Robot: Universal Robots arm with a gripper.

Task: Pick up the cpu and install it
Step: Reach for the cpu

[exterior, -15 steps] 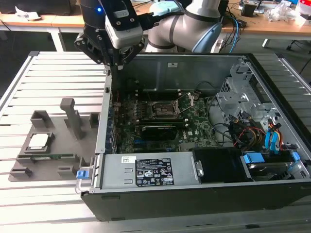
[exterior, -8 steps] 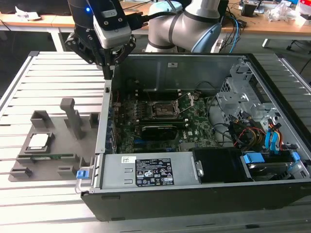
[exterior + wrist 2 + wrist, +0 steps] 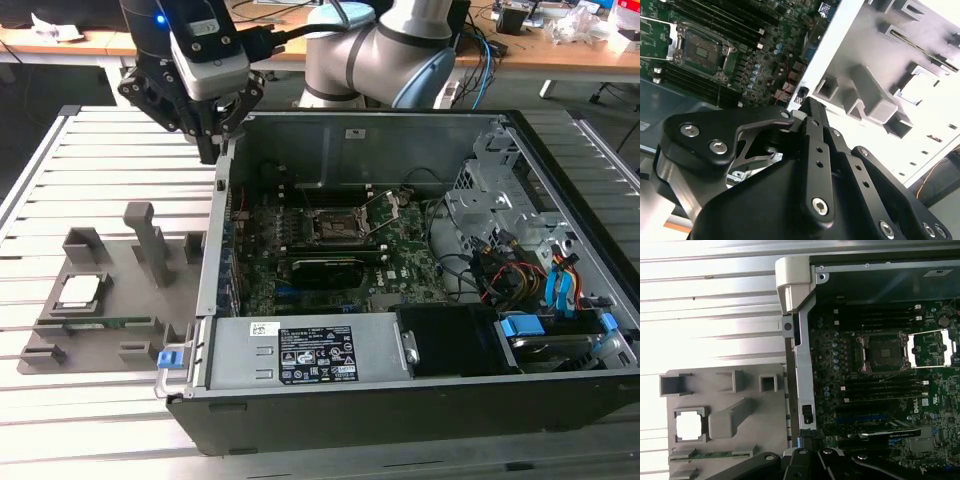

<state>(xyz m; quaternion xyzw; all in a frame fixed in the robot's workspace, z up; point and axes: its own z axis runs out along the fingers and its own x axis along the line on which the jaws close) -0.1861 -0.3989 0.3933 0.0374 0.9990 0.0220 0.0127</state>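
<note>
The cpu (image 3: pixel 80 291) is a small silvery square lying flat in a recess of the grey holder (image 3: pixel 110 300) on the exterior view's left, outside the computer case. The first wrist view shows the cpu (image 3: pixel 689 425) as a bright square in the grey holder (image 3: pixel 740 415). The black socket frame (image 3: pixel 340 228) on the motherboard stands open with nothing in it; it appears in both wrist views (image 3: pixel 702 50) (image 3: pixel 883 352). My gripper (image 3: pixel 210 145) hangs above the case's far left corner, well away from the cpu. Its fingers (image 3: pixel 807 107) (image 3: pixel 809 436) are shut with nothing between them.
The open computer case (image 3: pixel 215 260) holds the green motherboard (image 3: pixel 400 250), cables and drive bays (image 3: pixel 540 270) on the exterior view's right. A long green memory stick (image 3: pixel 100 322) lies in the holder near the cpu. Grey posts (image 3: pixel 145 235) rise from the holder. Everything rests on a slatted metal table (image 3: pixel 60 180).
</note>
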